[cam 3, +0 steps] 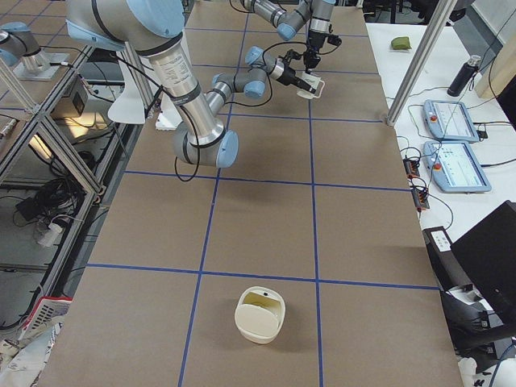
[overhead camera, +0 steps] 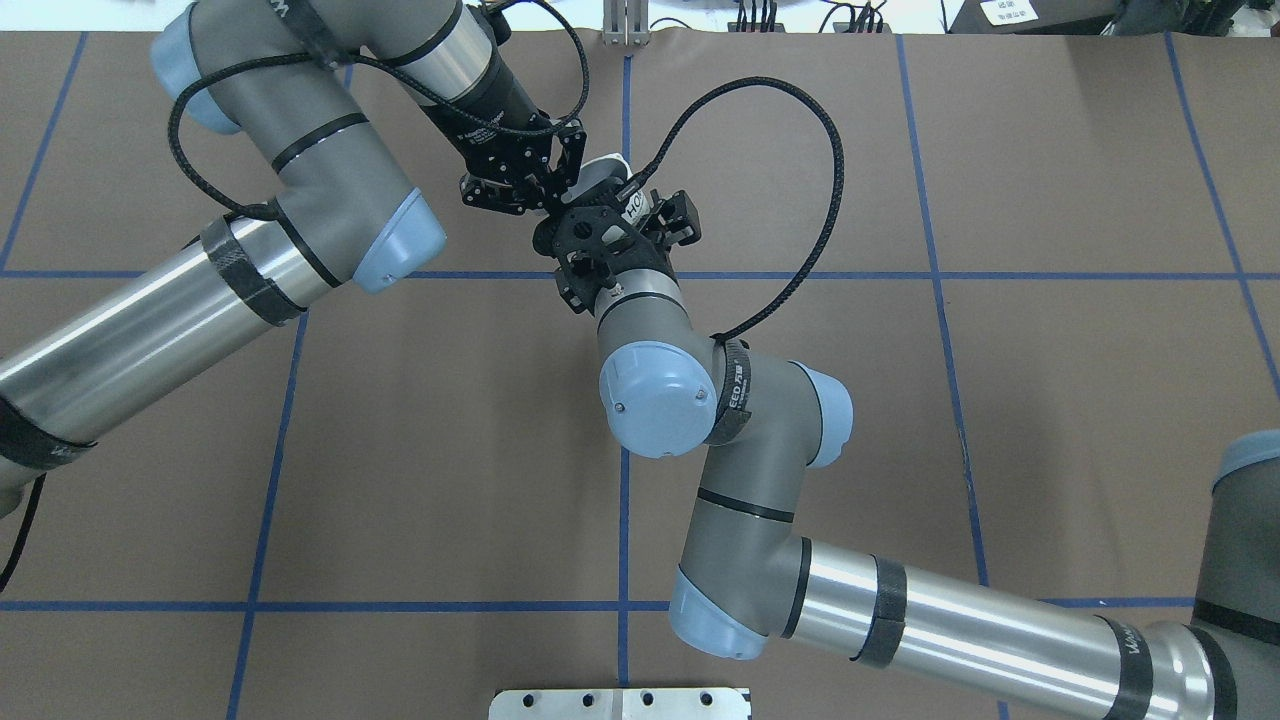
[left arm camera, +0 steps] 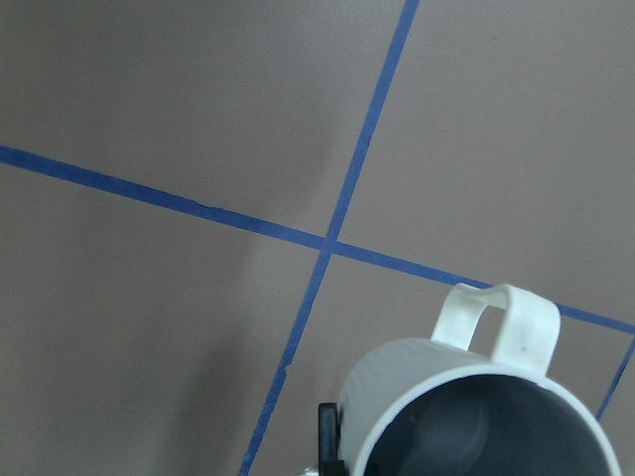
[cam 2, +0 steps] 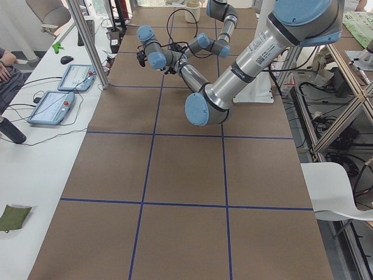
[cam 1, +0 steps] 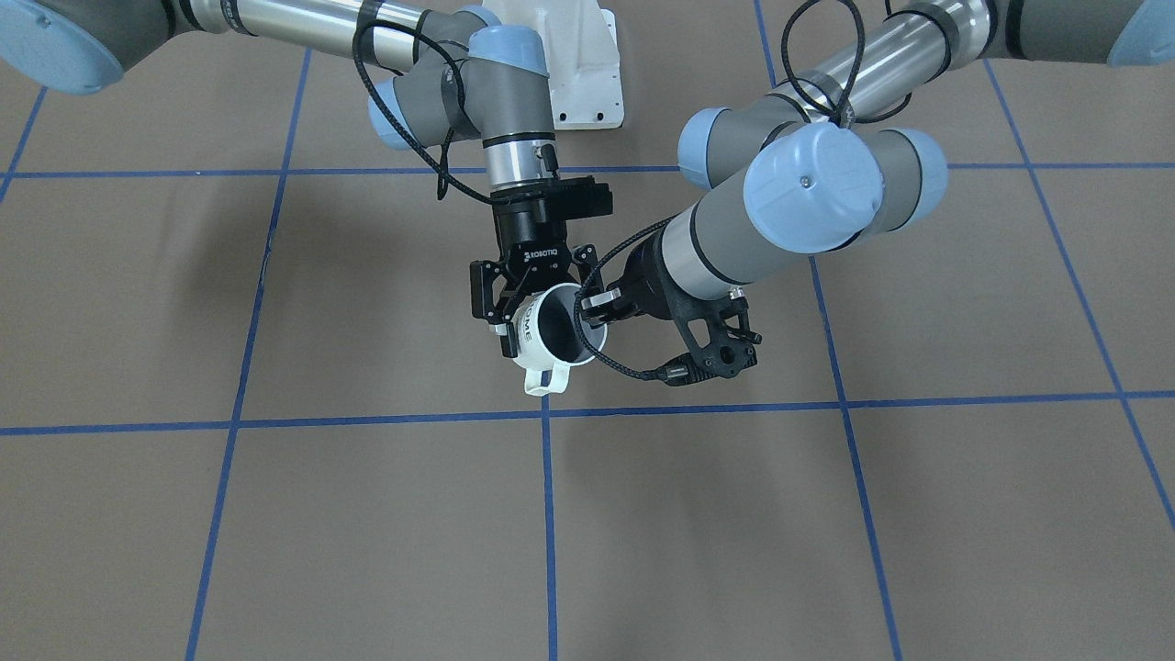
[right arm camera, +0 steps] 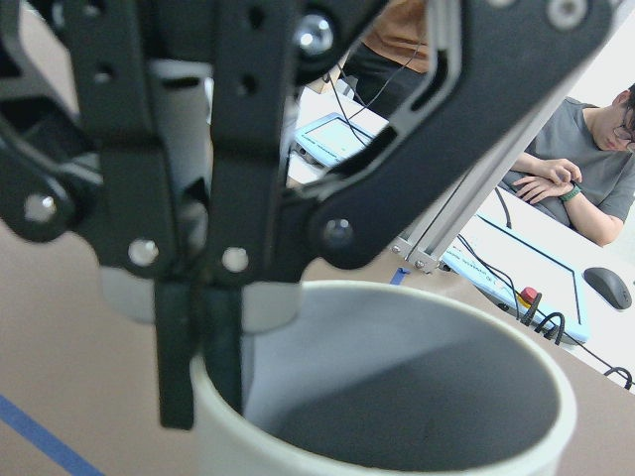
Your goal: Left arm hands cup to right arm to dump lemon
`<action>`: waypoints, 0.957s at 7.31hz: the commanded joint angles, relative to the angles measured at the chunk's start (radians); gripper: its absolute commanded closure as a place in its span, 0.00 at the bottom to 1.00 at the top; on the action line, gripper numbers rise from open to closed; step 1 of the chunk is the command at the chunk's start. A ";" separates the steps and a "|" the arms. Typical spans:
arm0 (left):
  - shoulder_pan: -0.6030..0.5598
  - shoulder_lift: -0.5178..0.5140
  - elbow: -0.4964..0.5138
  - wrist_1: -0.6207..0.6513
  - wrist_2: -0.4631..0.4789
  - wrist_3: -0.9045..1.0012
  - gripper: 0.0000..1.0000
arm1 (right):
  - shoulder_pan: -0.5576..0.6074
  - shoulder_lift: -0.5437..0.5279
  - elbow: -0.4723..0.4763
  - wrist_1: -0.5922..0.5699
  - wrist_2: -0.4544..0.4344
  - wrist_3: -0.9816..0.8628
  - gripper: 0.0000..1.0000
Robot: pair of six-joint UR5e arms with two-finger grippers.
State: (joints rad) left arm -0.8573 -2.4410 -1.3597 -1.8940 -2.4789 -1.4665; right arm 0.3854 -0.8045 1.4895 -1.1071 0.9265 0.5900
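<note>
Left to right across the overhead view: first the left gripper [cam 1: 595, 310], pinching the cup [cam 1: 555, 330] by its rim wall, so the cup hangs tilted in the air over the table [cam 1: 275, 514], near a tape crossing [left arm camera: 327, 243], mouth tipped toward the operators' side. Then the cup itself: handle [left arm camera: 496, 322] pointing away from the robot, inside showing only grey. We find no lemon in any view. Then the right gripper [cam 1: 543, 310], straddling the cup body from the robot's side. Its fingers sit close on both flanks, but we cannot tell whether they press or stand just off, since cup and wrist hide the contact. Risks, as we judge them: if the left lets go before the right has real grip, the cup drops. The smooth round wall could also twist in a two-finger hold. The claws are crowded, so the left pulling out could snag the right or knock the rim. The tilted mouth could spill any lemon off target. View differences: the right wrist view alone shows the pinch, one finger [right arm camera: 228, 347] inside the cup and one outside. The left wrist view shows the handle and the cup's floor. Only the exterior left and right views show a cream container [cam 3: 258, 316], well apart from both arms, toward the table's end on the robot's right.
</note>
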 commanded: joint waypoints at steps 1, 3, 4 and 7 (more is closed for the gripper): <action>0.003 0.000 0.001 0.001 0.000 0.000 1.00 | -0.014 -0.005 0.009 0.004 0.000 0.004 0.01; 0.003 0.000 0.002 0.000 0.002 0.002 1.00 | -0.040 -0.042 0.073 0.003 -0.001 0.008 0.01; 0.003 0.000 0.002 0.000 0.002 0.002 1.00 | -0.052 -0.070 0.124 0.001 -0.001 0.008 0.01; 0.003 0.002 0.048 -0.063 0.002 0.002 1.00 | -0.057 -0.081 0.207 -0.036 0.000 0.008 0.01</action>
State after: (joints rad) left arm -0.8545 -2.4392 -1.3365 -1.9220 -2.4774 -1.4646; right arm 0.3294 -0.8799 1.6703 -1.1331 0.9253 0.5982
